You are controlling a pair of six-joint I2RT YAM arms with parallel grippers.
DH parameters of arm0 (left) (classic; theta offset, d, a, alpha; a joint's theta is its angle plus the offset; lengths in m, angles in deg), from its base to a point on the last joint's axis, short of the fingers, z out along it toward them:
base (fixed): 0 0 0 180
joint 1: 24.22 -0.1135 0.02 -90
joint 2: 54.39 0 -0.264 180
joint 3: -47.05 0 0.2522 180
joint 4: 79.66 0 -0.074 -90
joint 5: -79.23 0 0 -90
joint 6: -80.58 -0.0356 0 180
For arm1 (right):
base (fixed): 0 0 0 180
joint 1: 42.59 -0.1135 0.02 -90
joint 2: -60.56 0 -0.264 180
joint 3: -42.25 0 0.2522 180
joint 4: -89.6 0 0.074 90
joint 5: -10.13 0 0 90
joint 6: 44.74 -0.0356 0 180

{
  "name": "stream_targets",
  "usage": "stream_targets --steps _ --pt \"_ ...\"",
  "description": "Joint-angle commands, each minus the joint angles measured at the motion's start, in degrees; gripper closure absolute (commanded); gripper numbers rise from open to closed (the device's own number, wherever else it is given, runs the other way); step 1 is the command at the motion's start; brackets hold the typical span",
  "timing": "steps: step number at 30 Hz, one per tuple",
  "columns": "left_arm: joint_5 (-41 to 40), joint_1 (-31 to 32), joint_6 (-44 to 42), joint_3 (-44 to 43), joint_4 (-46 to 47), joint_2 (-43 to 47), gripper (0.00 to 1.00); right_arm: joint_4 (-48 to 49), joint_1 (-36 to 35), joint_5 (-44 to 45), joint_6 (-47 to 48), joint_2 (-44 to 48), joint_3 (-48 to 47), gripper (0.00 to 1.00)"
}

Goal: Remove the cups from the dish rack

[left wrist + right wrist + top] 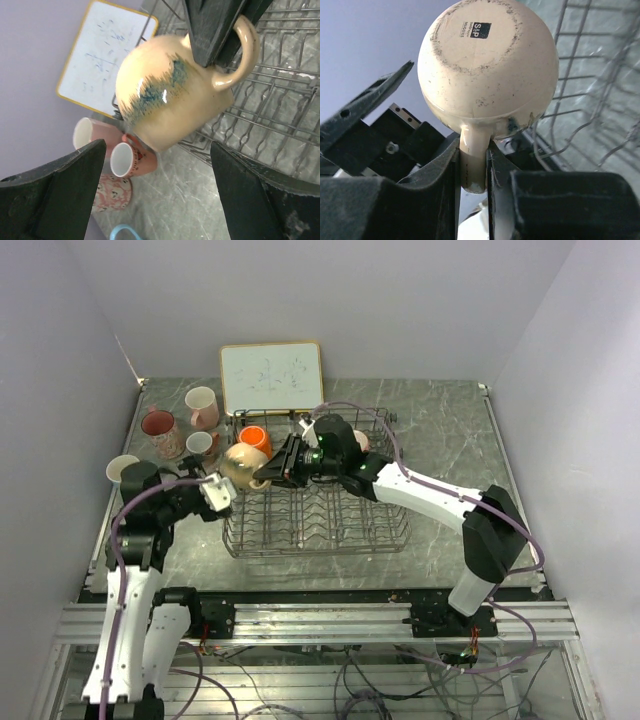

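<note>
Your grey marbled table (450, 440) from above: the wire dish rack (320, 530) sits at centre, and a wood-framed whiteboard (271, 377) stands at twelve o'clock. At ten o'clock you have a cluster of a pink mug (202, 405), a patterned dark-pink mug (160, 430), a smaller pink mug (201, 445) and, nearest you, a white mug (121, 469).

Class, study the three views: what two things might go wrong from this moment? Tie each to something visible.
1. The right gripper pinches the tan mug only by its handle; the body may swivel or slip onto the dish rack.
2. The left gripper stands open facing the mug; closing off-centre might knock it toward the pink cups below.
</note>
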Motion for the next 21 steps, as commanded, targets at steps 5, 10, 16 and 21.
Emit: stream_targets --steps 5,10,16,21 --pt "-1.0 0.3 -6.9 7.3 11.0 11.1 0.06 26.3 -0.2 -11.7 -17.2 1.5 2.3 1.00" --pt "-1.8 0.3 -5.3 8.6 16.4 11.4 0.08 29.8 -0.9 -13.5 -20.6 1.3 3.2 1.00" --pt "-1.8 0.3 -3.1 5.3 16.8 8.9 0.19 30.8 -2.4 -14.6 -21.8 0.5 3.7 1.00" --pt "-1.7 0.3 -4.2 4.4 15.4 8.7 0.25 34.6 -3.5 -16.3 -24.9 -1.8 2.6 1.00"
